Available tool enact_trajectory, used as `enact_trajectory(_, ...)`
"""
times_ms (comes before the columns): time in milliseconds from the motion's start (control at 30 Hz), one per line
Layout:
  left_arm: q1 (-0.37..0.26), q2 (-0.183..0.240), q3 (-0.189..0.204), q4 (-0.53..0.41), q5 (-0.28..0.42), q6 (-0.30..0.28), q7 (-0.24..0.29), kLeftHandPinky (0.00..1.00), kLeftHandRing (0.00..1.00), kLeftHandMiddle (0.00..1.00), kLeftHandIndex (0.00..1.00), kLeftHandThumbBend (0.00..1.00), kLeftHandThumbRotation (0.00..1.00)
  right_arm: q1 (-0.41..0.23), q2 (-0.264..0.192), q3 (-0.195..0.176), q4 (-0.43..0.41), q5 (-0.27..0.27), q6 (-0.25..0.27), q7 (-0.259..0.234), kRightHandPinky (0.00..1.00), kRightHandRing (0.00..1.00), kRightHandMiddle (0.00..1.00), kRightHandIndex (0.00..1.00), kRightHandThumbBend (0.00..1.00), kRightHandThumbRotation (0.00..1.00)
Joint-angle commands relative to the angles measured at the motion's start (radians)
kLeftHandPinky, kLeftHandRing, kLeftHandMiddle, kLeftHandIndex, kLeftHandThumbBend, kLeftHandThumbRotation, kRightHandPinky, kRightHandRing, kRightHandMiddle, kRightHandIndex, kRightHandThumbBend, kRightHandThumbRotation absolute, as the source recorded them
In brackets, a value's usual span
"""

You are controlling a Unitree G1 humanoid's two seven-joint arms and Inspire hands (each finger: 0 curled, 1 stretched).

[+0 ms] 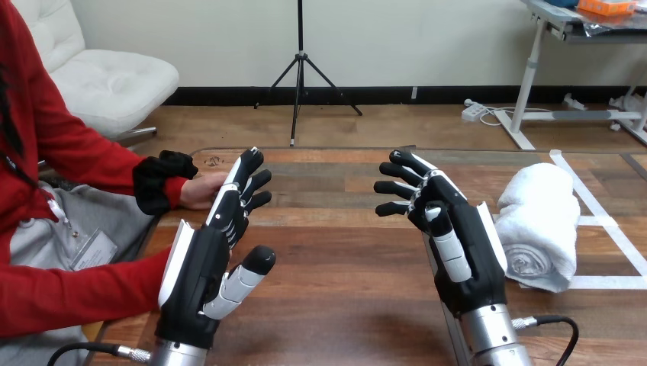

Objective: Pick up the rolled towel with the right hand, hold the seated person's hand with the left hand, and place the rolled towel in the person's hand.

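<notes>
Now, both robot hands are up over the desk (343,267), and neither one has anything in it. The left hand (200,271) comes in from seven o'clock, thumb spread out to the side, its fingers (249,163) straight and pointing toward one o'clock. Their tips sit right beside the person's hand (200,191), which rests at the desk's edge at about nine o'clock. The two overlap from this angle, and whether they touch I cannot tell, but nothing is curled round that hand. Over at five o'clock, the right hand (469,259) stands upright, its fingers loosely bent and spread toward the desk's middle, open, gripping nothing. The rolled towel (538,221), white, lies on the desk at three o'clock, just beside the right hand on its outer side. It runs lengthwise from about one o'clock to five, its spiral end facing the near edge, and it rests across white tape lines (610,282) marked on the wood.
</notes>
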Motion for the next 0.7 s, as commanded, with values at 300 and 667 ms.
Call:
enact_trajectory(300, -0.048, -0.007, -0.004, -0.026, 0.007, -0.01, 0.014, 0.87, 0.92, 0.96, 0.96, 1.0, 0.9, -0.032, -0.047, 0.013, -0.21, -0.014, 0.057, -0.042, 0.58, 0.72, 0.78, 0.78, 1.0, 0.78)
enact_trajectory(667, -0.061, -0.011, -0.008, -0.01, 0.013, -0.015, 0.022, 0.87, 0.93, 0.97, 0.96, 1.0, 0.9, -0.037, -0.095, 0.005, -0.384, -0.063, 0.177, -0.14, 0.55, 0.73, 0.79, 0.8, 1.0, 0.75)
